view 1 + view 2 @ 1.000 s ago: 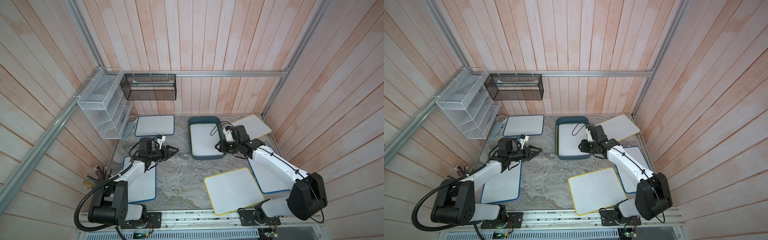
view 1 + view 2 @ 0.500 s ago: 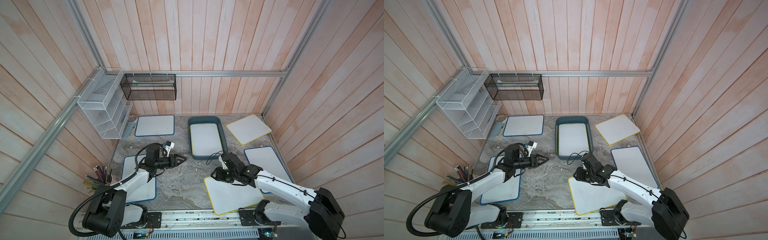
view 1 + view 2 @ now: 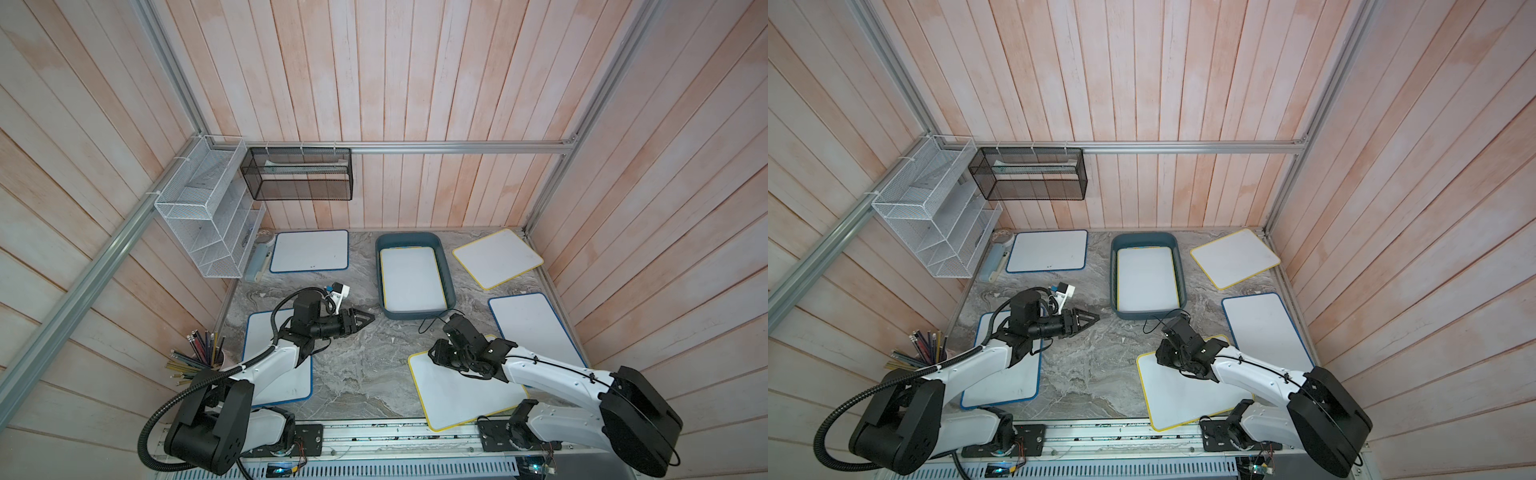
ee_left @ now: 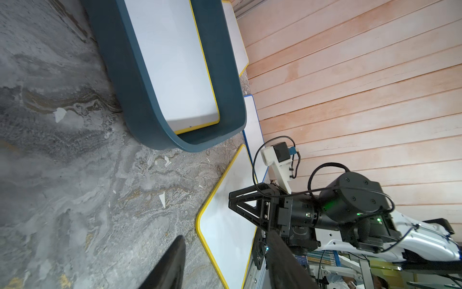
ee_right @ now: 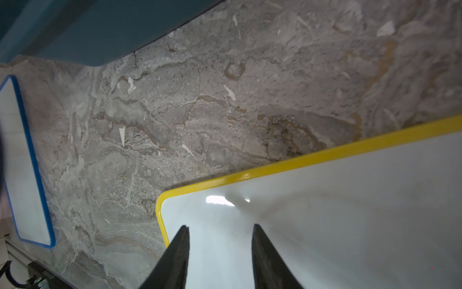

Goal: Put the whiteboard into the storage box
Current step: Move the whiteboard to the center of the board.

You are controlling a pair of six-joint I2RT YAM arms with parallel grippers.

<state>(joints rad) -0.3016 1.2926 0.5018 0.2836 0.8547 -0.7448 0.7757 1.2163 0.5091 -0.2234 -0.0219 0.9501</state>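
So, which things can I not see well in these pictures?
Yellow-framed whiteboard nearest the robot: both top views, the right arm covers one side.
Right gripper: right wrist view, unclear whether its tips touch that whiteboard.
Storage box: right wrist view, cut off by the picture edge.
Black mesh basket: both top views, contents too small behind the mesh.
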